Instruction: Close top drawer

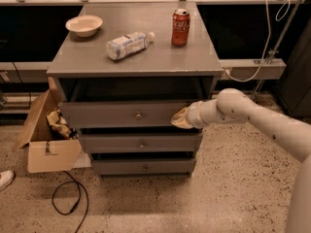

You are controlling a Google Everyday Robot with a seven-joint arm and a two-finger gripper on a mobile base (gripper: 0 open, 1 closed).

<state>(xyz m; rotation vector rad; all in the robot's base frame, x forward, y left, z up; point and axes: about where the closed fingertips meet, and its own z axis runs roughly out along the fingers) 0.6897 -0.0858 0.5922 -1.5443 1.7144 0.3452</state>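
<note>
The top drawer point(121, 114) is the uppermost of three grey drawers in a cabinet. It is pulled out a little: its flat front stands forward of the frame, and a dark opening shows between its upper edge and the counter point(87, 57). A small round knob point(138, 115) sits at the middle of the front.

The gripper point(181, 119) is at the right end of that front, to the right of the knob, and its tan tip touches the grey face. I cannot tell whether the jaws are open or closed. The white arm point(252, 118) reaches in from the lower right, bending at a rounded joint just behind the gripper.

Below are the middle drawer point(112, 143) and the bottom drawer point(116, 167), each with the same knob.

On the counter a pale bowl point(84, 25) sits near the back left corner. A plastic bottle point(127, 44) lies on its side near the middle. A red can point(181, 27) stands upright at the back right, apart from the bottle.

On the speckled floor point(233, 188), an open cardboard box point(46, 140) rests just beside the cabinet's left side, with crumpled paper point(58, 124) inside. A black cable point(68, 198) loops in front of the box, and the tip of a shoe point(5, 178) shows at the left edge.
</note>
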